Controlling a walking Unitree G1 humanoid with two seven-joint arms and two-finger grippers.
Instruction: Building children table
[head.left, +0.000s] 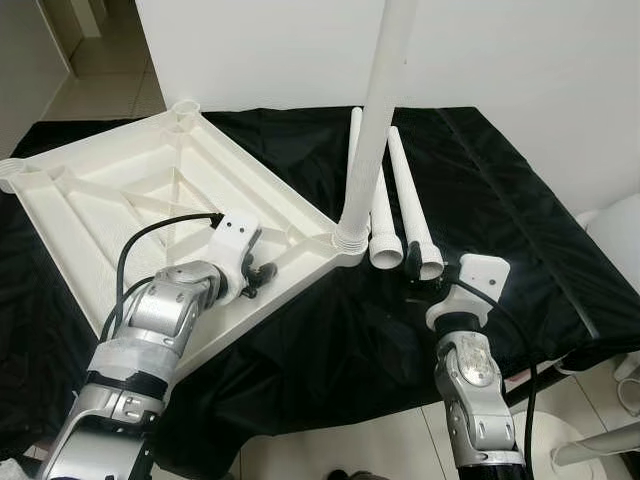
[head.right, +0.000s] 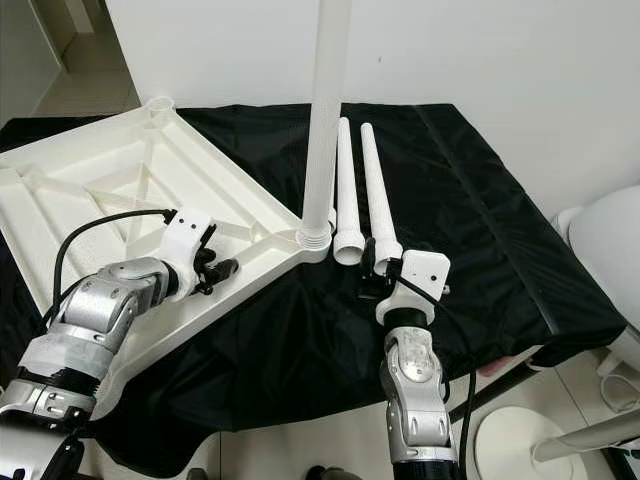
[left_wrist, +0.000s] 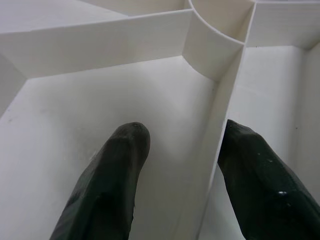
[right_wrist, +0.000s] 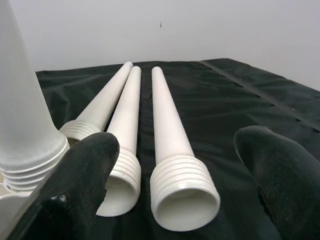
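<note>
Black cloth (head.left: 480, 200): loose leg (right_wrist: 172, 150) btwn open right tool (right_wrist: 175, 190) fingers.

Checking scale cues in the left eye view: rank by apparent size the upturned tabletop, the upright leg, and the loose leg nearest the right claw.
1. Upturned tabletop, clearly largest.
2. Upright leg, though it rises toward the camera, so nearness may enlarge it.
3. Loose leg before the right claw, smallest.

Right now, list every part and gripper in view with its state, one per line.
Tabletop: upside down on the black cloth, ribs up.
Fitted leg: upright in the right corner socket.
Loose legs: three, lying side by side on the cloth.
Left gripper: open, fingers astride a tabletop rib.
Right gripper: open, around the nearest loose leg's threaded end.
</note>
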